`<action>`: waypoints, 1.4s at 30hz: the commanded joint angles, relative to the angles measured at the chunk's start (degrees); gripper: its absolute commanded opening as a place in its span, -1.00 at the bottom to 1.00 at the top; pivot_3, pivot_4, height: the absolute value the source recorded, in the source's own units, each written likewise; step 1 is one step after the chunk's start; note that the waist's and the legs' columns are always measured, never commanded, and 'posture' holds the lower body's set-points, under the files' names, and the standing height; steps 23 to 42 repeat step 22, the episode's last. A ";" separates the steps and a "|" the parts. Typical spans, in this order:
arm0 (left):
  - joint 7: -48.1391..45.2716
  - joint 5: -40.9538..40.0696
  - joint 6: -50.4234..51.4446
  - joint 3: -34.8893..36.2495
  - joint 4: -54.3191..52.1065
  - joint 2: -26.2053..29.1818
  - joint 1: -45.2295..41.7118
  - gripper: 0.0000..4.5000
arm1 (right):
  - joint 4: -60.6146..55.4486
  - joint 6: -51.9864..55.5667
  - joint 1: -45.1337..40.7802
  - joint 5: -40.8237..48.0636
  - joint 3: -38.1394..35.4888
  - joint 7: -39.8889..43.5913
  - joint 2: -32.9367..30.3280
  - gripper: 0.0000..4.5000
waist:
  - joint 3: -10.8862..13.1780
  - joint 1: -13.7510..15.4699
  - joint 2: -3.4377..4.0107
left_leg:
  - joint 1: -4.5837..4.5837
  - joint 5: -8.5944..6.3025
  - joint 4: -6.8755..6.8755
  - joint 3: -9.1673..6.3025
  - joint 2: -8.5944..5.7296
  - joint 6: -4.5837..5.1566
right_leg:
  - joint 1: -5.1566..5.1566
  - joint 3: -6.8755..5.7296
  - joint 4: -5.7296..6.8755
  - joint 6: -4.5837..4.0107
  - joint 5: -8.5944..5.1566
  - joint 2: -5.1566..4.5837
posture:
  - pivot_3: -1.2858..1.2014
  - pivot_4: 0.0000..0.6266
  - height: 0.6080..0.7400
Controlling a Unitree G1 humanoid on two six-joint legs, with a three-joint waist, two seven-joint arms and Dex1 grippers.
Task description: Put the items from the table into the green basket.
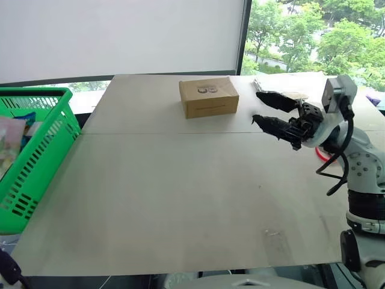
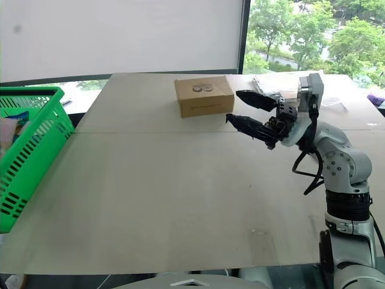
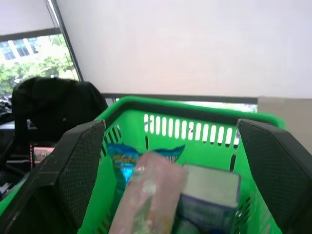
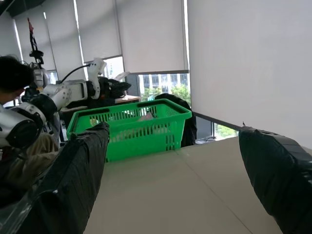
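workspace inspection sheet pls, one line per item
surface: pale table, seam across, no task items lying on it
job's things: pink packet in the green basket among other packs
clutter: cardboard box at far side; clear wrapper to the right of it
grippers: left gripper open above basket; right gripper open, empty, over table
cables: black cable looping along right arm
surroundings: white blinds, trees outside, a person in right wrist view

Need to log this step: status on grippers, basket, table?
Left gripper open over green basket, pink snack packet in it. Right gripper open, empty, above table. Cardboard box left on table.
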 commanded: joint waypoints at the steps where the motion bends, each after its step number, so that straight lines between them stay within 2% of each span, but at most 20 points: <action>1: -1.65 -5.47 0.89 1.51 -11.54 -1.50 -2.66 0.99 | -0.67 -1.11 2.07 -0.42 -1.93 0.60 -1.79 1.00 | -0.08 0.38 -0.08 | -0.01 0.00 0.00 0.01 -0.01 0.00 | 0.00 0.00 -0.02 0.00 0.00 -0.03 | 0.19 -1.00 0.76; 2: -1.72 -7.49 2.81 1.49 -14.82 -3.15 -2.70 0.99 | -0.51 -1.20 2.77 -0.49 -1.99 0.53 -2.01 1.00 | -0.11 0.60 -0.02 | -0.01 0.00 0.00 0.03 -0.07 0.00 | 0.00 0.00 -0.02 0.01 0.01 -0.11 | 0.19 -1.00 0.76; 3: -4.01 -10.58 5.19 -0.70 -22.57 -6.02 0.34 0.99 | 0.19 -2.43 3.94 -2.27 -1.46 0.54 -2.34 1.00 | -0.19 0.77 0.11 | 0.00 0.00 0.01 0.06 -0.10 0.00 | 0.00 0.01 0.01 0.01 0.01 -0.17 | 0.18 -1.00 0.76; 6: -6.06 -14.99 10.50 -9.96 -41.95 -13.45 9.47 0.99 | 3.61 -6.69 6.16 -8.46 0.26 -0.72 -2.57 1.00 | -0.65 1.17 0.52 | 0.05 0.00 0.01 0.23 -0.16 0.02 | 0.03 0.03 0.00 0.04 0.02 -0.28 | 0.19 -1.00 0.76; 9: -2.66 -16.35 14.16 -19.02 -53.58 -20.57 13.70 0.99 | 7.28 -12.14 8.77 -14.82 1.29 -1.67 -2.71 1.00 | -0.72 1.79 0.60 | 0.06 0.01 0.17 0.23 -0.21 0.05 | 0.07 0.04 0.11 0.07 0.04 -0.27 | 0.19 -1.00 0.76; 12: -1.14 -12.73 15.23 -27.15 -59.71 -24.17 17.70 0.99 | 11.69 -18.59 10.92 -21.10 1.67 -3.58 -2.90 1.00 | -0.73 1.81 0.58 | 0.08 0.01 0.31 0.20 -0.13 0.06 | 0.10 0.02 0.21 0.07 0.04 -0.06 | 0.17 -1.00 0.76; 16: 1.43 -9.49 13.94 -34.68 -62.34 -30.32 23.04 0.99 | 17.19 -25.89 14.50 -29.19 2.19 -6.71 -4.13 1.00 | -0.96 1.63 1.12 | 0.31 0.02 0.34 0.26 -0.12 0.07 | 0.37 0.07 0.19 0.07 0.03 0.11 | 0.14 -1.00 0.76; 20: 2.43 -4.28 9.33 -36.62 -58.21 -34.48 26.82 0.99 | 18.94 -28.30 17.33 -31.80 1.95 -7.46 -4.82 1.00 | -0.97 1.33 1.14 | 0.37 0.02 0.54 0.22 -0.11 0.09 | 0.55 0.09 0.18 0.09 0.02 0.29 | 0.13 -1.00 0.76; 22: 1.12 -1.70 6.01 -37.18 -55.70 -34.66 28.14 0.99 | 18.62 -29.42 18.62 -32.04 1.78 -7.02 -4.83 1.00 | -0.97 1.24 1.15 | 0.46 0.03 0.55 0.22 -0.10 0.10 | 0.63 0.11 0.19 0.08 0.02 0.72 | 0.11 -1.00 0.76; 42: 1.12 -1.70 6.01 -37.18 -55.70 -34.66 28.14 0.99 | 18.62 -29.42 18.62 -32.04 1.78 -7.02 -4.83 1.00 | -0.97 1.24 1.15 | 0.46 0.03 0.55 0.22 -0.10 0.10 | 0.63 0.11 0.19 0.08 0.02 0.72 | 0.11 -1.00 0.76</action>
